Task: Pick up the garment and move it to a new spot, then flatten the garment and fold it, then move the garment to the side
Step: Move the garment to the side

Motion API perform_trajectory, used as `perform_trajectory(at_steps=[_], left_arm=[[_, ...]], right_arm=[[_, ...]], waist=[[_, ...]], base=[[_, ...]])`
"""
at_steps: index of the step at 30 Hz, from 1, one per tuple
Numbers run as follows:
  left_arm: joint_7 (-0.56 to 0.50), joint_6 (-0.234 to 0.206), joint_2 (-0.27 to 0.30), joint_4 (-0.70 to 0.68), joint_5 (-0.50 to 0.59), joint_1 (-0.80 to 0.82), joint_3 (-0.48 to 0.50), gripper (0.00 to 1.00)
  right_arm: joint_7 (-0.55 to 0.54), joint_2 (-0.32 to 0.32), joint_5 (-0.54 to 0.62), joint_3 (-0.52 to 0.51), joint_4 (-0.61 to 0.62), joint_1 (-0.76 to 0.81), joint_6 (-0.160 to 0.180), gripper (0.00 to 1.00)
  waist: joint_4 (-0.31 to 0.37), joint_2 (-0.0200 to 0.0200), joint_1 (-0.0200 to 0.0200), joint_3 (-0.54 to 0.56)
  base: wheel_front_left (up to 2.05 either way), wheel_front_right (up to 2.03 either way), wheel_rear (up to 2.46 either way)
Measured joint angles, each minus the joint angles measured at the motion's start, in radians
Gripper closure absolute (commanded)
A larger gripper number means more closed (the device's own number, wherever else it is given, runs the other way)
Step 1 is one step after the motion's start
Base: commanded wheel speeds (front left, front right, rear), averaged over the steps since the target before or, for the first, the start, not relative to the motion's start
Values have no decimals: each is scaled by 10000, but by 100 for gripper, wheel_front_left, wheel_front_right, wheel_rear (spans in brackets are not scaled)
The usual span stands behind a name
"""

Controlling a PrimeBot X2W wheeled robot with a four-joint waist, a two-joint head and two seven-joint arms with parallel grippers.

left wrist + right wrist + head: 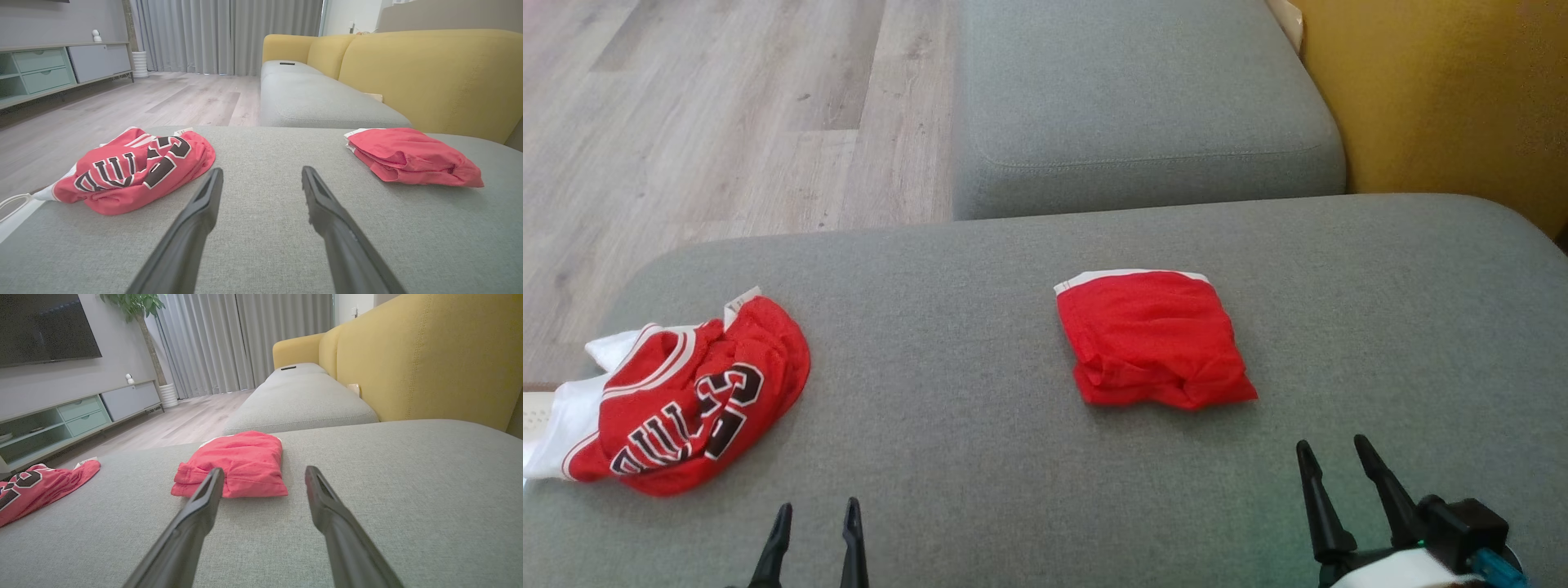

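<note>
I count two red garments on the grey cushion [980, 327]. The folded garment [1152, 339] lies ahead of my right claw [1333, 443], slightly to its left. The crumpled jersey [694, 392] lies ahead and left of my left claw [818, 505]. Both claws are spread wide above bare fabric. A yellow backrest [1445, 98] stands beyond, to the right.

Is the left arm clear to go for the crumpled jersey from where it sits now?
Probably yes. The left gripper is open and empty, and the jersey lies ahead and to its left on the grey cushion, with only bare fabric between them.
</note>
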State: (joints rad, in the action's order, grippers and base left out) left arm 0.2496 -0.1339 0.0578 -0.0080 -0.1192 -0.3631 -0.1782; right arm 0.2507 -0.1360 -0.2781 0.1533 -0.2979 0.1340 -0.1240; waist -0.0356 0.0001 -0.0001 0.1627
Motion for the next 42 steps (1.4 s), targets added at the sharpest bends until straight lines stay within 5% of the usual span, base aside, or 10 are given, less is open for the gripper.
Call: perform_trajectory(at_steps=[42], left_arm=[[-2, 385, 0, 198, 395, 9, -27, 0]], right_arm=[[0, 219, 50, 65, -161, 203, 0, 0]], waist=[[-115, 0, 0, -325]], base=[[0, 0, 0]])
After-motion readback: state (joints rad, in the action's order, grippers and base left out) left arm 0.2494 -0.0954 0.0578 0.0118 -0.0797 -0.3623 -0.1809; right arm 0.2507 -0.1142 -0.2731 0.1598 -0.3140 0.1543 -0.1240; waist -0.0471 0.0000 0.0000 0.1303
